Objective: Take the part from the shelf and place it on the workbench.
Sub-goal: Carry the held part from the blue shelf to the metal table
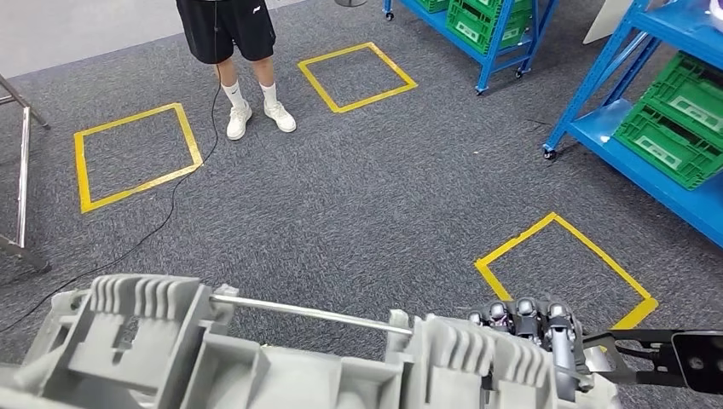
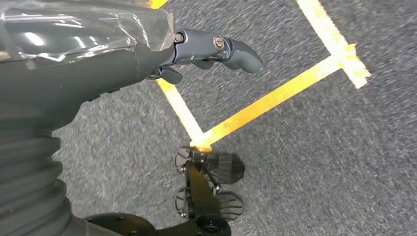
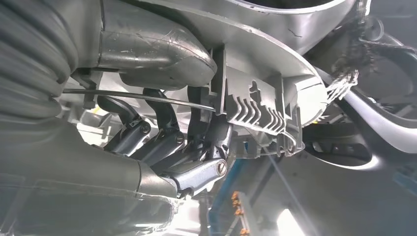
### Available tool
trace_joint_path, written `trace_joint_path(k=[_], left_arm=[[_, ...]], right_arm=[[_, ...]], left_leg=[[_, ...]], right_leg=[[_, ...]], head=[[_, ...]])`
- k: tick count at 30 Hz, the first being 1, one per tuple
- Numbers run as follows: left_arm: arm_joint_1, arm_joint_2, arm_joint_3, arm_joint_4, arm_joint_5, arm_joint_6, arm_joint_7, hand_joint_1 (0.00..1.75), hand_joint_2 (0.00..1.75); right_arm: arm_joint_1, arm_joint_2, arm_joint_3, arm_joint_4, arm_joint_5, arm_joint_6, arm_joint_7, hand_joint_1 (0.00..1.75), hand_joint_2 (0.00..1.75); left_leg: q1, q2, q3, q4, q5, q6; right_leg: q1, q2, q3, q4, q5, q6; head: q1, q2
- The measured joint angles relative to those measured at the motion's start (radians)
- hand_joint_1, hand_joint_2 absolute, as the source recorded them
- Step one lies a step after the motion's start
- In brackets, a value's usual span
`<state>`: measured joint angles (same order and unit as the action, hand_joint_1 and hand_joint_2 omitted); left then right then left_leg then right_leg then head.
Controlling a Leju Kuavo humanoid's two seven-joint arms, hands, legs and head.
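Note:
The part point(image 1: 256, 358) is a large light-grey plastic moulding with ribbed blocks and a thin metal rod across it. It spans the lower edge of the head view, carried above the carpet. My right hand point(image 1: 533, 332) grips its right end, dark fingers hooked over the top edge. In the right wrist view those fingers point(image 3: 162, 142) curl around the part point(image 3: 255, 105) from below, with the thumb pressed against it. My left hand point(image 2: 211, 51) hangs over the floor holding nothing, its fingers stretched out.
A person point(image 1: 226, 34) stands at the back, with a black cable point(image 1: 170, 204) trailing across the grey carpet. Yellow tape squares point(image 1: 563, 264) mark the floor. Blue shelves point(image 1: 614, 145) with green crates point(image 1: 673, 119) line the right side. A metal frame point(image 1: 21, 170) stands at the left.

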<state>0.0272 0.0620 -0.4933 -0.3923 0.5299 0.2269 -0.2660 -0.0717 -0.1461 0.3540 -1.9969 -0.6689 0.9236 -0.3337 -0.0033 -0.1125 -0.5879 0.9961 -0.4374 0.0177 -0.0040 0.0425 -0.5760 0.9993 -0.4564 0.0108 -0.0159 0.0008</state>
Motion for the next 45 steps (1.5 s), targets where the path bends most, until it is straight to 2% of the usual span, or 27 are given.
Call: trace_joint_path(k=[1, 3, 5, 7, 8, 9, 10, 13, 14, 16, 18, 20, 22, 23, 24, 25, 27, 29, 31, 32, 34, 36, 38, 39, 40, 43, 45], left_arm=[[0.003, 0.001, 0.002, 0.000, 0.002, -0.006, 0.000, 0.00, 1.75], [0.007, 0.003, 0.004, 0.000, 0.006, -0.011, 0.001, 0.00, 1.75], [0.007, 0.005, 0.007, 0.000, 0.009, -0.015, 0.002, 0.00, 1.75], [0.006, 0.006, 0.009, 0.000, 0.011, -0.017, 0.002, 0.00, 1.75], [0.006, 0.007, 0.010, 0.000, 0.012, -0.018, 0.002, 0.00, 1.75], [0.007, 0.007, 0.011, 0.000, 0.012, -0.018, 0.002, 0.00, 1.75], [0.007, 0.008, 0.011, 0.000, 0.012, -0.019, 0.002, 0.00, 1.75], [0.004, 0.014, 0.012, 0.000, 0.011, -0.019, 0.002, 0.00, 1.75], [0.003, 0.015, 0.012, 0.000, 0.011, -0.019, 0.002, 0.00, 1.75], [0.002, 0.017, 0.012, 0.000, 0.011, -0.020, 0.001, 0.00, 1.75], [0.004, 0.019, 0.013, 0.000, 0.011, -0.021, 0.001, 0.00, 1.75], [0.003, 0.020, 0.013, -0.001, 0.011, -0.023, 0.000, 0.00, 1.75], [0.000, 0.021, 0.014, -0.001, 0.011, -0.023, 0.000, 0.00, 1.75], [-0.001, 0.021, 0.015, -0.001, 0.011, -0.023, 0.000, 0.00, 1.75], [-0.001, 0.021, 0.015, -0.001, 0.010, -0.023, 0.000, 0.00, 1.75], [-0.001, 0.021, 0.015, -0.001, 0.009, -0.023, 0.000, 0.00, 1.75], [-0.001, 0.021, 0.016, -0.001, 0.007, -0.022, 0.000, 0.00, 1.75], [0.000, 0.021, 0.017, -0.001, 0.006, -0.021, 0.000, 0.00, 1.75], [0.005, 0.022, 0.018, 0.000, 0.006, -0.020, 0.000, 0.00, 1.75], [0.008, 0.022, 0.018, 0.000, 0.006, -0.019, 0.000, 0.00, 1.75], [0.010, 0.023, 0.019, 0.000, 0.005, -0.018, 0.000, 0.00, 1.75], [0.009, 0.023, 0.019, 0.000, 0.001, -0.016, 0.000, 0.00, 1.75], [0.009, 0.023, 0.020, -0.001, -0.004, -0.013, 0.000, 0.00, 1.75], [0.009, 0.023, 0.020, -0.001, -0.007, -0.012, 0.000, 0.00, 1.75], [0.010, 0.024, 0.020, -0.001, -0.008, -0.010, 0.000, 0.00, 1.75], [0.009, 0.027, 0.020, -0.003, -0.011, -0.007, 0.000, 0.00, 1.75], [0.008, 0.029, 0.020, -0.005, -0.015, -0.005, 0.001, 0.00, 1.75]], right_arm=[[-0.003, 0.000, 0.000, 0.000, -0.001, 0.001, 0.000, 1.75, 1.75], [-0.008, 0.002, 0.001, 0.000, -0.001, 0.002, -0.001, 1.75, 1.75], [-0.011, 0.005, 0.001, 0.000, 0.000, 0.004, -0.002, 1.75, 1.75], [-0.011, 0.006, 0.001, 0.001, 0.002, 0.004, -0.004, 1.75, 1.75], [-0.011, 0.007, 0.001, 0.001, 0.004, 0.004, -0.005, 1.75, 1.75], [-0.010, 0.007, 0.001, 0.001, 0.006, 0.005, -0.007, 1.75, 1.75], [-0.010, 0.007, 0.001, 0.002, 0.009, 0.006, -0.010, 1.75, 1.75], [-0.011, 0.009, -0.001, 0.002, 0.013, 0.008, -0.016, 1.75, 1.75], [-0.011, 0.010, -0.001, 0.002, 0.014, 0.009, -0.017, 1.75, 1.75], [-0.011, 0.010, -0.002, 0.001, 0.015, 0.009, -0.017, 1.75, 1.75], [-0.012, 0.010, -0.002, 0.001, 0.016, 0.010, -0.017, 1.75, 1.75], [-0.012, 0.009, -0.002, 0.001, 0.016, 0.010, -0.018, 1.75, 1.75], [-0.012, 0.009, -0.002, 0.002, 0.017, 0.010, -0.019, 1.75, 1.75], [-0.012, 0.009, -0.002, 0.003, 0.018, 0.010, -0.019, 1.75, 1.75], [-0.013, 0.009, -0.002, 0.004, 0.018, 0.010, -0.019, 1.75, 1.75], [-0.014, 0.009, -0.002, 0.004, 0.019, 0.010, -0.019, 1.75, 1.75], [-0.019, 0.010, -0.001, 0.004, 0.019, 0.009, -0.019, 1.75, 1.75], [-0.025, 0.012, 0.000, 0.004, 0.019, 0.009, -0.020, 1.75, 1.75], [-0.029, 0.016, 0.001, 0.003, 0.019, 0.009, -0.020, 1.75, 1.75], [-0.031, 0.017, 0.001, 0.003, 0.019, 0.009, -0.020, 1.75, 1.75], [-0.035, 0.021, 0.002, 0.003, 0.018, 0.008, -0.020, 1.75, 1.75], [-0.037, 0.025, 0.002, 0.003, 0.015, 0.006, -0.020, 1.75, 1.75], [-0.037, 0.025, 0.002, 0.003, 0.014, 0.005, -0.019, 1.75, 1.75], [-0.037, 0.025, 0.002, 0.003, 0.014, 0.004, -0.019, 1.75, 1.75], [-0.037, 0.025, 0.003, 0.003, 0.014, 0.004, -0.018, 1.75, 1.75], [-0.037, 0.027, 0.004, 0.002, 0.014, 0.004, -0.018, 1.75, 1.75], [-0.037, 0.028, 0.006, 0.001, 0.014, 0.004, -0.017, 1.75, 1.75]], left_leg=[[0.001, -0.004, -0.002, 0.001, 0.000, -0.005], [0.002, 0.025, -0.017, 0.026, -0.017, -0.015], [0.004, 0.077, -0.067, 0.128, -0.072, -0.025], [0.009, 0.098, -0.135, 0.263, -0.128, -0.032], [0.012, 0.100, -0.153, 0.296, -0.134, -0.034], [0.014, 0.103, -0.152, 0.292, -0.121, -0.035], [0.015, 0.109, -0.127, 0.242, -0.092, -0.034], [0.008, 0.150, -0.022, 0.042, -0.014, -0.024], [0.005, 0.156, -0.009, 0.016, -0.010, -0.020], [0.001, 0.143, -0.007, 0.007, -0.010, -0.010], [0.004, 0.127, 0.002, -0.002, -0.005, 0.002], [0.009, 0.110, 0.009, -0.008, 0.001, 0.010], [0.009, 0.091, 0.008, -0.008, 0.001, 0.013], [0.009, 0.079, 0.008, -0.008, 0.001, 0.013], [0.009, 0.067, 0.009, -0.008, 0.001, 0.013], [0.010, 0.055, 0.010, -0.007, 0.000, 0.012], [0.011, 0.032, 0.011, -0.003, -0.003, 0.006], [0.010, 0.015, 0.006, 0.004, -0.007, -0.004], [0.011, 0.003, 0.000, 0.006, -0.007, -0.015], [0.013, 0.006, -0.001, 0.007, -0.009, -0.019], [0.014, 0.043, -0.020, 0.047, -0.035, -0.028], [0.014, 0.089, -0.076, 0.166, -0.093, -0.035], [0.015, 0.100, -0.139, 0.286, -0.135, -0.037], [0.016, 0.101, -0.149, 0.301, -0.131, -0.037], [0.015, 0.103, -0.140, 0.278, -0.111, -0.035], [0.007, 0.145, -0.040, 0.078, -0.026, -0.020], [-0.002, 0.161, -0.013, 0.021, -0.015, -0.010]], right_leg=[[-0.001, -0.007, 0.001, -0.001, 0.002, -0.006], [-0.004, -0.021, 0.004, -0.005, 0.003, -0.017], [-0.003, -0.039, 0.007, -0.008, 0.001, -0.026], [0.001, -0.059, 0.008, -0.007, -0.003, -0.031], [0.002, -0.069, 0.008, -0.007, -0.004, -0.032], [0.003, -0.078, 0.009, -0.007, -0.005, -0.033], [0.003, -0.087, 0.011, -0.007, -0.006, -0.033], [0.010, -0.109, 0.017, -0.007, -0.013, -0.026], [0.013, -0.115, 0.018, -0.006, -0.015, -0.023], [0.014, -0.127, 0.020, -0.007, -0.018, -0.015], [0.010, -0.111, 0.012, 0.012, -0.031, -0.009], [0.004, -0.071, -0.032, 0.104, -0.074, -0.010], [0.000, -0.052, -0.102, 0.245, -0.125, -0.012], [-0.003, -0.050, -0.128, 0.290, -0.135, -0.008], [-0.006, -0.049, -0.135, 0.296, -0.129, 0.000], [-0.009, -0.047, -0.121, 0.259, -0.107, 0.009], [-0.018, -0.027, -0.058, 0.117, -0.046, 0.026], [-0.020, -0.009, -0.015, 0.026, -0.012, 0.022], [-0.015, -0.014, -0.009, 0.015, -0.006, 0.007], [-0.015, -0.019, -0.008, 0.014, -0.005, 0.001], [-0.015, -0.032, -0.004, 0.011, -0.005, -0.012], [-0.011, -0.049, -0.001, 0.010, -0.008, -0.023], [-0.005, -0.067, 0.001, 0.010, -0.011, -0.030], [-0.003, -0.076, 0.001, 0.010, -0.012, -0.031], [-0.001, -0.084, 0.002, 0.010, -0.014, -0.032], [0.007, -0.105, 0.009, 0.010, -0.018, -0.031], [0.012, -0.117, 0.010, 0.009, -0.022, -0.026]], head=[[0.000, 0.000], [-0.001, 0.000], [-0.003, 0.000], [-0.003, 0.000], [-0.003, 0.000], [-0.003, 0.000], [-0.004, 0.000], [-0.003, 0.000], [-0.003, 0.000], [-0.002, 0.000], [-0.002, 0.000], [0.001, 0.000], [0.003, 0.000], [0.003, 0.000], [0.003, 0.000], [0.003, 0.000], [0.004, 0.000], [0.005, 0.000], [0.005, 0.000], [0.005, 0.000], [0.003, 0.000], [0.000, 0.000], [-0.001, 0.000], [-0.001, 0.000], [-0.001, 0.000], [-0.001, 0.000], [0.000, 0.000]])
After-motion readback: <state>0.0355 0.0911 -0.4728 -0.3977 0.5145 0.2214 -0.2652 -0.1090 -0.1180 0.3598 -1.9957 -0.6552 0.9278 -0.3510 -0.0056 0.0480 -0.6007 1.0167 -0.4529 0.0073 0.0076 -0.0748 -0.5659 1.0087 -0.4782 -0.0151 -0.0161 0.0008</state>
